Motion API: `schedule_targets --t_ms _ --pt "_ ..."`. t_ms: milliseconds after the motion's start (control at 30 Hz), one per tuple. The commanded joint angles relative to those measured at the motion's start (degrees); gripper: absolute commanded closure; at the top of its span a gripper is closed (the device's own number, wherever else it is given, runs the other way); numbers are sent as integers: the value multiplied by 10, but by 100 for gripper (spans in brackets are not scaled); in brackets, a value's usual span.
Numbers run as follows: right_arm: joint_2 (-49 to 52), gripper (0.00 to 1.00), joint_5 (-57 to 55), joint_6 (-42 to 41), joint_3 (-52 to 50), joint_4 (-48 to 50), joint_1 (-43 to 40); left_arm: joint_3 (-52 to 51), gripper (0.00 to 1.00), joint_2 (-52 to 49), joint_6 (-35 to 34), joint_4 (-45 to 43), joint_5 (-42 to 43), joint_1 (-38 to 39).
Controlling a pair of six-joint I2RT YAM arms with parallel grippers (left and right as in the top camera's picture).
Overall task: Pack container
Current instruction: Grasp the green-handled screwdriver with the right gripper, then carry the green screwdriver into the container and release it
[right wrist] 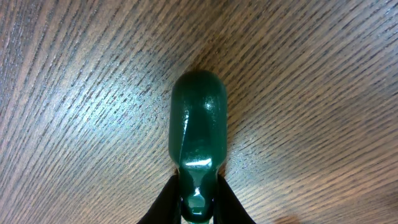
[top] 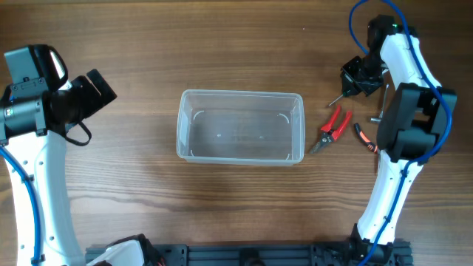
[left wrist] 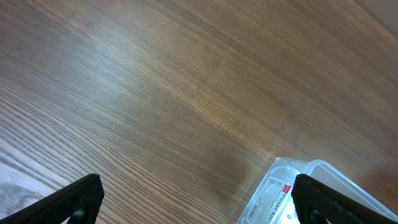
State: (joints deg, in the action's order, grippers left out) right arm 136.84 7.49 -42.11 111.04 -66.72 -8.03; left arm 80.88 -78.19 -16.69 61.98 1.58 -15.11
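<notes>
Fingers of the right gripper (right wrist: 199,208) are clenched on a green tool handle (right wrist: 199,118) down at the tabletop (right wrist: 74,93), at 2 o'clock from the container (top: 180,125), presumably to carry it in. The left gripper (left wrist: 196,199) fingers are spread wide, holding nothing, at 9 o'clock. The container sits empty at centre, with red pliers (top: 334,124) at its 3 o'clock.

Pliers (top: 332,127) right of container (top: 179,127)
</notes>
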Motion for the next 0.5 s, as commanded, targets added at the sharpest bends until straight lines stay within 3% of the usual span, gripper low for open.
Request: schedule_targets --t_ms 0,233,467 --pt "32 96 10 23 -7 14 2 5 0 -5 -5 1 9 -1" --pt "-5 96 20 186 25 33 5 5 0 -5 -5 1 9 -1" --pt "-225 96 30 483 34 44 57 5 0 -5 -5 1 9 -1"
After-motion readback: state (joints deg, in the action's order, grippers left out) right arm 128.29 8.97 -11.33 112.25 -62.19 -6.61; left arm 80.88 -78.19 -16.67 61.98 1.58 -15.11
